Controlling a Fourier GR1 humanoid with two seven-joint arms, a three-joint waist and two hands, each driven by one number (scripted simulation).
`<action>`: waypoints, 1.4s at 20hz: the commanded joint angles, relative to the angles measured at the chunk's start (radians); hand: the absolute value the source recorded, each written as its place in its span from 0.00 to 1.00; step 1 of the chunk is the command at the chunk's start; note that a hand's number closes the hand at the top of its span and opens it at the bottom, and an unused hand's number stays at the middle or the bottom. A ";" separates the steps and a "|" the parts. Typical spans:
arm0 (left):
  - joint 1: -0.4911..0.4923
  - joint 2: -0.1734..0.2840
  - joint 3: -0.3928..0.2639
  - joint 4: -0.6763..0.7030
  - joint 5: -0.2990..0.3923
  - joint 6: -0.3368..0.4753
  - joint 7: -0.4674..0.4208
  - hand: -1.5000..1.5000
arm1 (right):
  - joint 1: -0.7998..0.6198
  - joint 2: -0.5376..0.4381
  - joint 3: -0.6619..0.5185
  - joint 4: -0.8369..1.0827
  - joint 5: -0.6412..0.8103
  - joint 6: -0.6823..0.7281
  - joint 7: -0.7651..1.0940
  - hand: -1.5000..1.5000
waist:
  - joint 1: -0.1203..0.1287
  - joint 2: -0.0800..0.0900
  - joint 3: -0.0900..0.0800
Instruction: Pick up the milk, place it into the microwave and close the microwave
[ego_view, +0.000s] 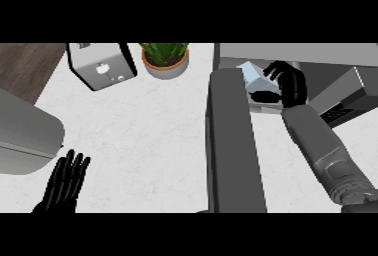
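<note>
The milk, a pale blue-white carton, sits tilted at the mouth of the microwave at the upper right. My right hand is curled round the carton's right side, reaching in past the open microwave door, which juts toward me as a long grey slab. My left hand rests open at the lower left, fingers up, holding nothing.
A potted plant stands at the back centre, and a toaster is to its left. A large grey rounded object sits at the left edge. Dark wood shows at the top left. White counter lies between.
</note>
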 joint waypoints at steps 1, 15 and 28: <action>0.026 0.014 -0.015 0.021 -0.049 0.004 -0.012 0.00 | -0.017 -0.040 -0.018 0.030 0.003 -0.092 0.019 1.00 | 0.021 0.009 0.001; -0.044 0.000 -0.039 0.010 -0.102 0.037 0.031 0.00 | -0.060 -0.039 0.052 0.111 0.094 -0.139 0.070 0.00 | 0.044 0.023 0.003; -0.056 -0.028 -0.075 0.033 -0.112 0.019 0.006 0.00 | -0.027 0.010 -0.042 0.053 -0.005 0.085 -0.086 0.00 | 0.017 0.009 0.003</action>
